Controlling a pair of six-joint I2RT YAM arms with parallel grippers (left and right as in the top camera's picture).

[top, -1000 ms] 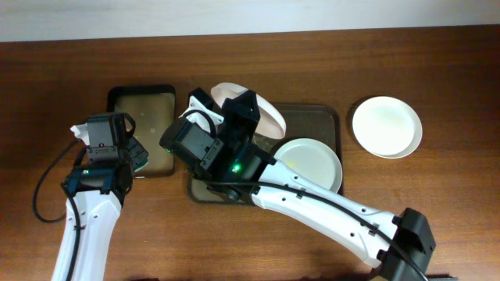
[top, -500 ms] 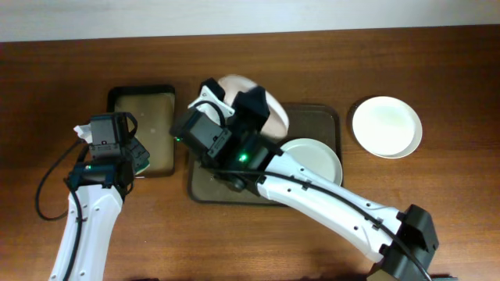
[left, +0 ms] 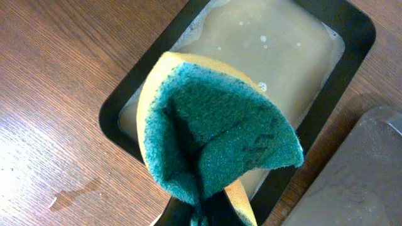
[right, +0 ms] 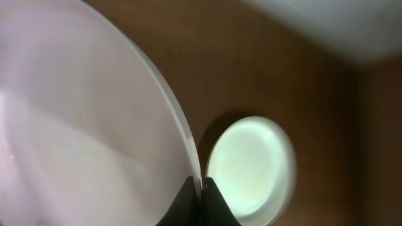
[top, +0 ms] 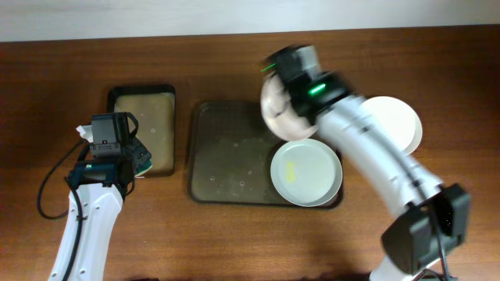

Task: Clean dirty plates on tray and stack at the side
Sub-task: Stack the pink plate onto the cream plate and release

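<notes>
Left wrist view: closest to the lens, your left gripper [left: 204, 215] is pinched tight on the lower corner of a folded sponge [left: 217, 141] with a green scouring face and a yellow foam back. Beyond it, the sponge hangs over the small black rectangular tray [left: 122, 103], which holds cloudy beige water. A corner of the large dark brown rectangular tray [left: 370, 169] with its raised rim shows at the right edge.

Right wrist view: your right gripper [right: 201, 191] is clamped on the rim of a round white shallow plate [right: 81, 125]. That plate is tilted and blurred and fills the left of the picture. Past it, on the wooden table [right: 264, 88], lies a second round white plate [right: 248, 169].

Overhead view: a third white plate [top: 306, 172], marked with a yellowish smear, lies flat in the brown tray's near right corner. You are holding the gripped plate over the tray's far right corner. The second plate sits on the table to the right of the tray, partly hidden by your right arm [top: 375, 156]. The black tray lies just left of the brown one.
</notes>
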